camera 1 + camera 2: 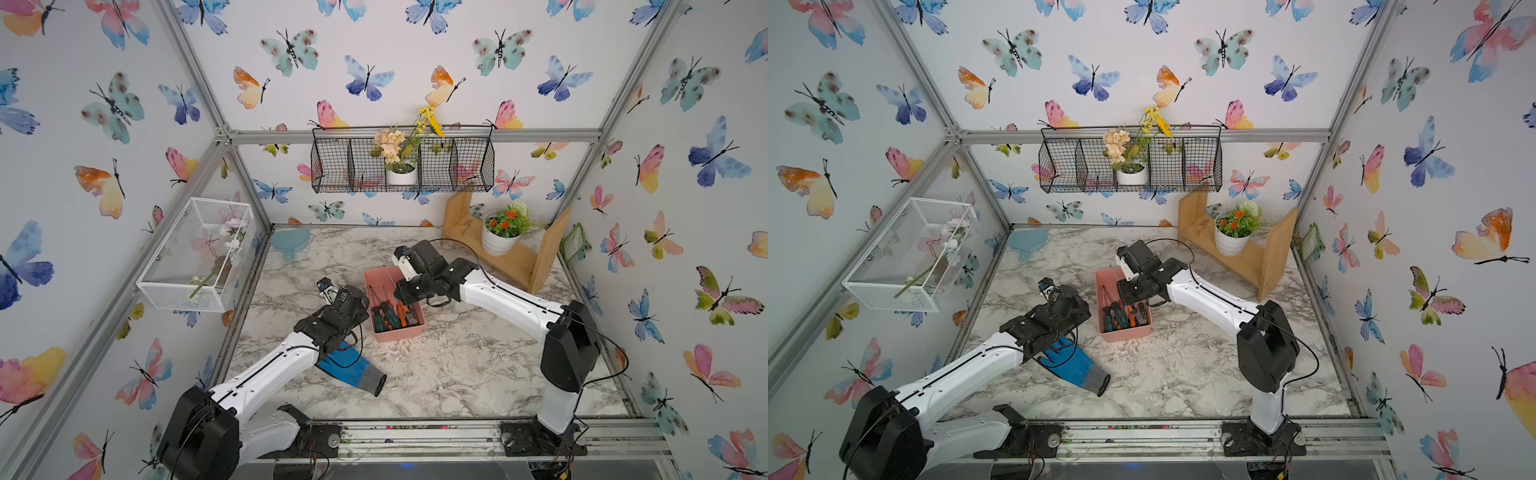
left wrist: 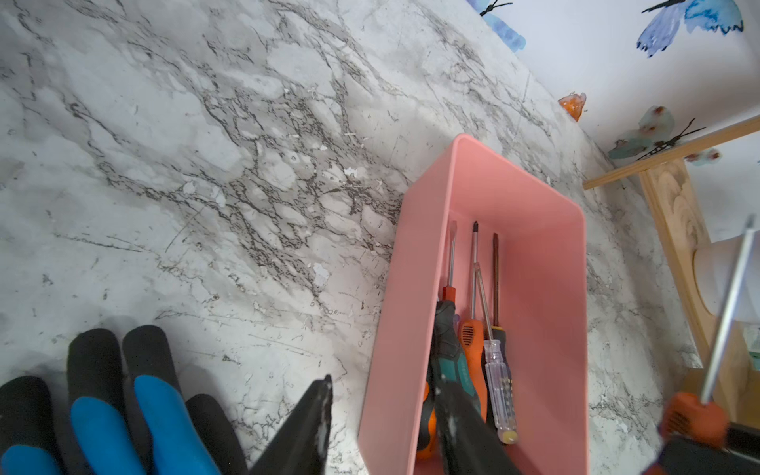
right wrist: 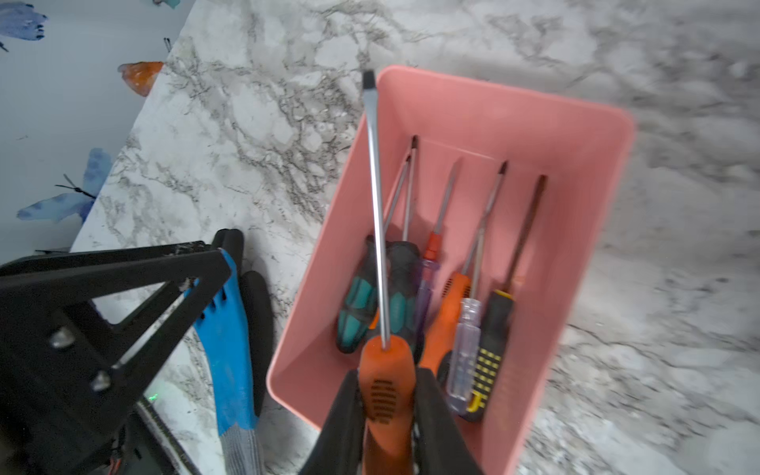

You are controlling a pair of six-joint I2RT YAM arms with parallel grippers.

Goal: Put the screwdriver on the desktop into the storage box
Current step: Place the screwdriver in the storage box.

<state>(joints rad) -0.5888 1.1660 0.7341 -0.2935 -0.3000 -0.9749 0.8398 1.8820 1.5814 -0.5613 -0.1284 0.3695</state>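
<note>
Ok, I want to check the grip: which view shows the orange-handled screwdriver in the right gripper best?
The right wrist view: the orange-handled screwdriver sits clamped in the right gripper, shaft and flat tip clear by the storage box rim. The left wrist view catches it blurred at its edge. In both top views the right arm hides nearly all.

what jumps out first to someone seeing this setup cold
The right gripper holds an orange-handled screwdriver over the salmon-pink storage box at the middle of the marble desktop, where several other screwdrivers lie. A blue work glove lies partly under the left arm, and butterfly wallpaper covers the walls.
</note>
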